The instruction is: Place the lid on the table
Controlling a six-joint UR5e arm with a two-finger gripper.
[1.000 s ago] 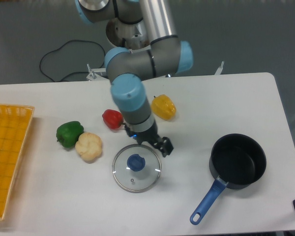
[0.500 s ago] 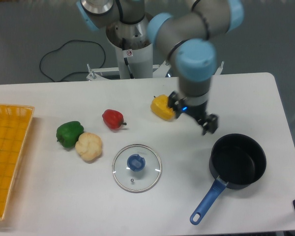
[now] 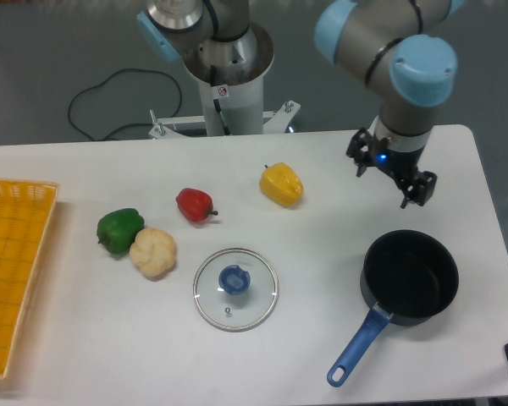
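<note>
- Camera view, counter (image 3: 85, 338): the white counter is filling most of the frame and is carrying every loose item; a yellow-orange mesh tray (image 3: 13, 279) is sitting on its left edge.
- Arm: the arm is reaching from its pedestal behind the counter toward the right rear corner, with the pincer (image 3: 392, 173) hanging above bare counter just behind the saucepan and well apart from the lid.
- Saucepan (image 3: 409, 276): the dark pan with a blue handle is standing open and uncovered at the right front.
- Lid (image 3: 235, 288): the clear glass lid is lying flat on the counter near the centre front, blue knob facing up, touching nothing and free of the pan.
- Vegetables: a green pepper (image 3: 119, 229) and a pale cauliflower-like piece (image 3: 153, 252) are resting side by side left of the lid; a red pepper (image 3: 195, 204) and a yellow pepper (image 3: 282, 184) are lying behind it.
- Pincer state: the fingers are appearing fully spread and are pinching nothing.
- Step in hand: judging by the layout, the placing is looking complete; the next move is calling only for the arm to be parking clear of the pan and peppers.
</note>
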